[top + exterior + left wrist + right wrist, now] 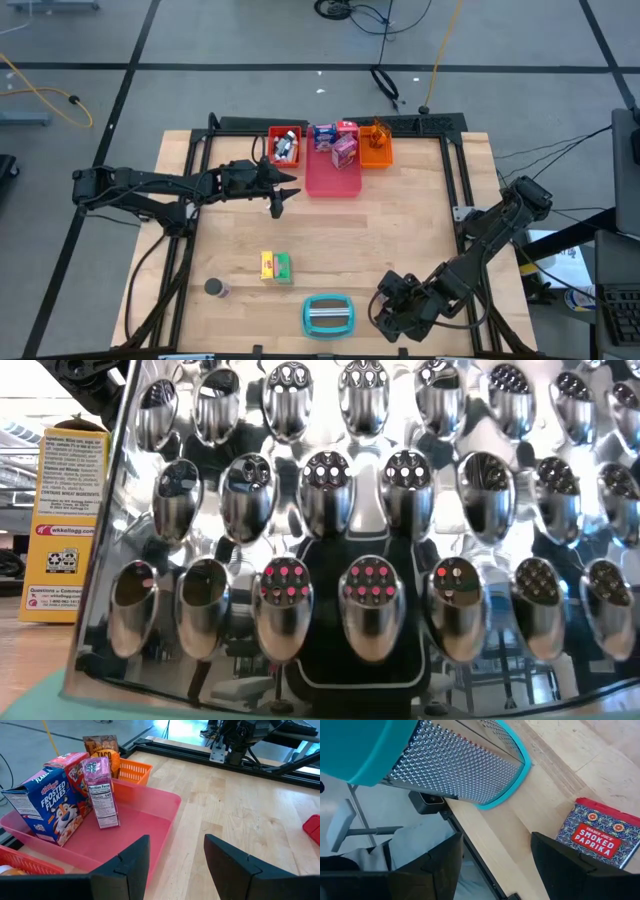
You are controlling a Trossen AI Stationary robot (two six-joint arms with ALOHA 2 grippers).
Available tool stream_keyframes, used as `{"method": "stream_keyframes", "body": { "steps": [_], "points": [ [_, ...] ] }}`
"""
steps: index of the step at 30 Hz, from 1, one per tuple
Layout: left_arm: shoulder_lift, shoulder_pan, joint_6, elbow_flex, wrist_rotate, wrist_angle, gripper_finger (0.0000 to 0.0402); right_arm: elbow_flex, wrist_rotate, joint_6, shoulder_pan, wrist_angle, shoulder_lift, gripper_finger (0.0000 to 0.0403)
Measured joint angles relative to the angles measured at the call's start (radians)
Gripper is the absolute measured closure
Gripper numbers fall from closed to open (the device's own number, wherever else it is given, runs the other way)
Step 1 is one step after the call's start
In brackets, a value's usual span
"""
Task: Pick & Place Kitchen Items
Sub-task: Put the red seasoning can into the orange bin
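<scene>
The pink tray (333, 178) at the far edge holds a blue-white cereal box (42, 805), a red box (70, 767) and a purple packet (100, 792), all standing upright. The red tray (285, 147) holds small bottles. A yellow box (267, 265) and a green box (284, 266) lie side by side on the wood, with a dark can (215, 288) to their left. My left gripper (283, 196) hovers open and empty just left of the pink tray. My right gripper (388, 303) is open and empty near the near edge, beside a red-and-blue paprika tin (600, 832).
A teal-and-grey grater (328, 314) lies at the near edge, left of my right gripper, and fills the low view. The orange tray (376, 150) holds a brown taco packet (102, 750). A dark frame (440, 125) borders the table. Bare wood lies mid-table.
</scene>
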Motion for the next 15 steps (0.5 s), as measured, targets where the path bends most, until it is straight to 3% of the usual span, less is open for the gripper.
{"method": "stream_keyframes", "body": {
  "steps": [15],
  "points": [
    [0.0, 0.0, 0.0, 0.0, 0.0, 0.0, 0.0215, 0.0, 0.025, -0.001, 0.006, 0.015, -0.003, 0.0179]
  ]
}}
